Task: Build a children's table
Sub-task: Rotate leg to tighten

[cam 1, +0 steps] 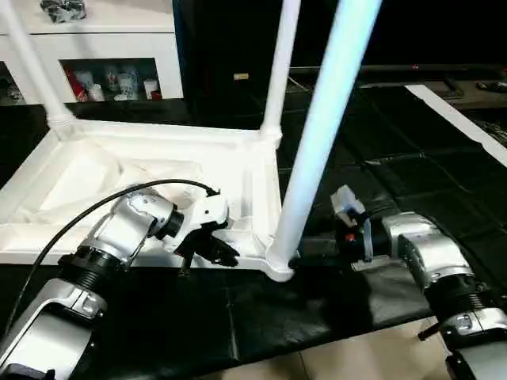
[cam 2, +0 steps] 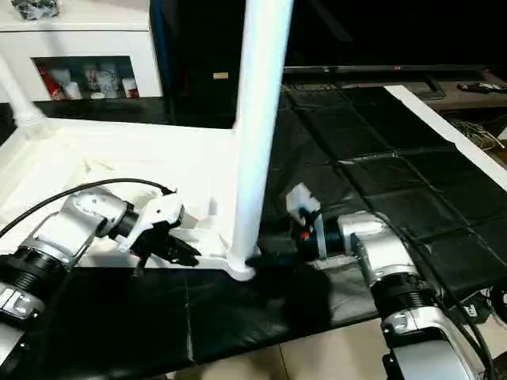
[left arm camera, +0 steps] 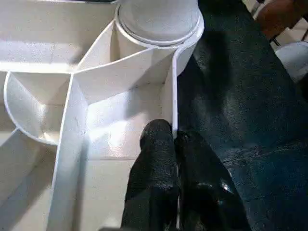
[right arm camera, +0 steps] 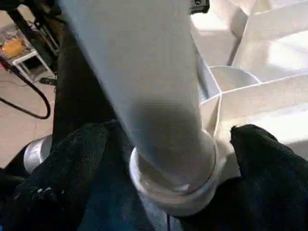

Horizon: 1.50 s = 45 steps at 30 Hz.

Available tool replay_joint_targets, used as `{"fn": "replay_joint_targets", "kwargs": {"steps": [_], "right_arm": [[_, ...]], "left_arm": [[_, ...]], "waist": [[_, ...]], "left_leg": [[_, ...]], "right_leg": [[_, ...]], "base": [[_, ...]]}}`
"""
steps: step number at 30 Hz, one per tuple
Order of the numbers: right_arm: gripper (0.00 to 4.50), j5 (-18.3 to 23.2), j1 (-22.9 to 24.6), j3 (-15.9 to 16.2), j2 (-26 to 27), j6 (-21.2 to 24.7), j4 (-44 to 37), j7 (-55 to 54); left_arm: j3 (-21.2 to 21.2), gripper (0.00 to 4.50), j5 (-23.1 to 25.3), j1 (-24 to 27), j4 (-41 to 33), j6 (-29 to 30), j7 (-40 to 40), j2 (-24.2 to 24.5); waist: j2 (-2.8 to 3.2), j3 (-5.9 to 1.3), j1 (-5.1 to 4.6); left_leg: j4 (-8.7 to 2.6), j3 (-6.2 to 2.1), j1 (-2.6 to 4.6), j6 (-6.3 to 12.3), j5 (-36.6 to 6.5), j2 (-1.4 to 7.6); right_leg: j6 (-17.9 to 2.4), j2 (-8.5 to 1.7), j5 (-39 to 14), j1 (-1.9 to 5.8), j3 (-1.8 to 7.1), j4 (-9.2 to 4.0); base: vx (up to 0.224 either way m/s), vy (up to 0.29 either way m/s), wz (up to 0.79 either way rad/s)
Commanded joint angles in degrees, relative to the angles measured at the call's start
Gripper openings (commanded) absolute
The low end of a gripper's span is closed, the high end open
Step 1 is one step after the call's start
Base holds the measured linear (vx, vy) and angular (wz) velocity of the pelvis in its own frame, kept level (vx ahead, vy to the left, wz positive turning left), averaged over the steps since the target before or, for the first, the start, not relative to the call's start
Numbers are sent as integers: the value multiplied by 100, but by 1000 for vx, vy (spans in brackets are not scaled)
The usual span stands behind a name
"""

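The white table top (cam 1: 247,178) lies upside down on a black mat, ribbed underside up. Three white legs stand in its corner sockets: far left (cam 1: 32,63), far right (cam 1: 281,71) and near right (cam 1: 325,119). My left gripper (left arm camera: 174,137) is shut on the thin near rim of the top, just left of the near right socket (cam 1: 279,265). My right gripper (right arm camera: 168,159) is open, one black finger (right arm camera: 62,159) on each side of the near right leg's base, close to its collar.
A white cabinet (cam 1: 103,47) with glass doors stands at the back left. The black mat (cam 1: 396,158) stretches to the right, with a white strip (cam 1: 459,119) along its far right. Light floor (cam 1: 356,356) begins at the mat's near edge.
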Motion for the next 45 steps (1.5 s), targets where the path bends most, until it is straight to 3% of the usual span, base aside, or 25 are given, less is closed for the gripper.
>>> {"fn": "replay_joint_targets", "kwargs": {"steps": [1,18,28,32,33,35,36,37,39,40,42,44,45], "right_arm": [[407,-12,-151,6,-21,-97,64,79],[259,187,-176,18,47,2,182,514],[220,260,-86,-55,152,133,84,347],[217,42,66,-221,404,213,-5,-861],[215,-30,91,-261,489,270,-26,-1231],[209,-79,166,-311,703,501,-179,-1769],[208,-79,166,-311,703,501,-179,-1769],[206,-159,203,-375,988,644,-289,-2417],[204,-205,189,-408,1121,687,-293,-2729],[203,-313,108,-462,1367,787,-215,-3329],[202,-352,78,-477,1435,809,-178,-3513],[200,-528,-108,-587,1862,1090,-63,-4613],[200,-549,-122,-579,1886,1107,-60,-4667]], "left_arm": [[-117,0,-173,-5,-248,-119,-248,-130],[-172,0,-109,38,-326,-156,-229,-128],[-76,0,-43,-29,-156,2,114,-219],[114,0,171,-204,43,704,1281,-707],[180,0,218,-259,80,941,1625,-861],[300,0,153,-311,46,1282,1978,-1148],[300,0,153,-311,46,1282,1978,-1148],[415,0,42,-352,-8,1607,2256,-1455],[458,0,4,-370,-13,1710,2368,-1576],[526,0,-25,-408,33,1821,2598,-1767],[541,0,-23,-422,59,1831,2669,-1815],[699,0,39,-525,249,1913,3216,-2145],[712,0,38,-529,259,1917,3249,-2164]], "waist": [[5,-386,-28],[3,-400,-20],[26,-392,-27],[8,-364,-55],[14,-348,-53],[-3,-349,-80],[24,-346,-86],[30,-351,-140],[4,-376,-198],[26,-379,-231],[22,-379,-266],[43,-378,-300],[53,-388,-324]], "left_leg": [[-367,13,12,275,-911,172],[-359,10,2,310,-824,172],[-364,8,15,260,-940,167],[-375,9,28,165,-1058,151],[-373,4,77,115,-1188,141],[-384,-28,41,75,-1198,122],[-386,-30,45,69,-1200,119],[-382,-36,13,78,-1194,103],[-380,-51,-19,85,-1085,96],[-378,-43,-15,92,-1038,91],[-367,-41,-12,106,-1054,75],[-364,-27,-14,192,-985,73],[-380,-43,-15,132,-980,82]], "right_leg": [[-1046,-409,-1572,336,323,-425],[-1043,-401,-1463,348,317,-406],[-1035,-394,-1548,345,315,-424],[-874,-390,-1962,329,316,-483],[-815,-403,-2238,298,307,-531],[-664,-417,-2588,342,283,-555],[-626,-411,-2646,330,282,-564],[-559,-412,-2687,344,283,-580],[-568,-402,-2499,366,272,-556],[-602,-392,-2361,344,280,-555],[-644,-386,-2317,341,274,-557],[-694,-368,-2148,332,285,-557],[-743,-358,-2048,337,279,-531]], "base": [[0,0,0],[0,0,0],[0,0,0],[0,0,0],[0,0,0],[0,0,0],[0,0,0],[0,0,0],[0,0,0],[0,0,0],[0,0,0],[0,0,0],[0,0,0]]}}
